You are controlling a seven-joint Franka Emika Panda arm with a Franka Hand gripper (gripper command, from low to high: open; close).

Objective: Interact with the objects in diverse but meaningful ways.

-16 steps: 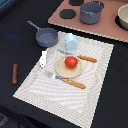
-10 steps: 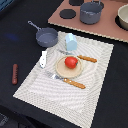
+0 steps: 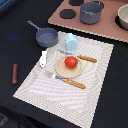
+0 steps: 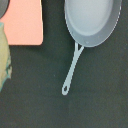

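1. I'm comparing against the exterior frames from under a second back: nothing on the counter [image 3: 15, 30] is shifting. Tomato, carton and saucepan are all sitting where they were. So no object is being handled right now; I judge I'm between interactions.
2. Exterior view, current layout: red tomato [image 3: 71, 62] is resting on a small round plate [image 3: 62, 70] on the striped placemat [image 3: 75, 92]. Light-blue carton [image 3: 71, 41] is standing upright just beyond the plate. White shaker [image 3: 43, 58] is lying at the mat's edge on the exterior view's left. Brown sausage [image 3: 14, 73] is lying off the mat, well apart, further left.
3. Two orange-handled utensils are lying beside the plate, one near [image 3: 74, 83], one far [image 3: 88, 59].
4. Grey saucepan [image 3: 47, 36] is sitting on the dark counter beyond the mat, empty. Grey pot [image 3: 92, 12] is sitting on the toy stove top [image 3: 107, 31].
5. Wrist view is looking straight down on a saucepan [image 4: 91, 21], its handle [image 4: 73, 67] and a pink board corner [image 4: 22, 22]. My guess is that the saucepan is the next target.
6. Pincer: partly showing at the wrist view's left edge, arm in neither view. It's part open, and I'm seeing nothing held.
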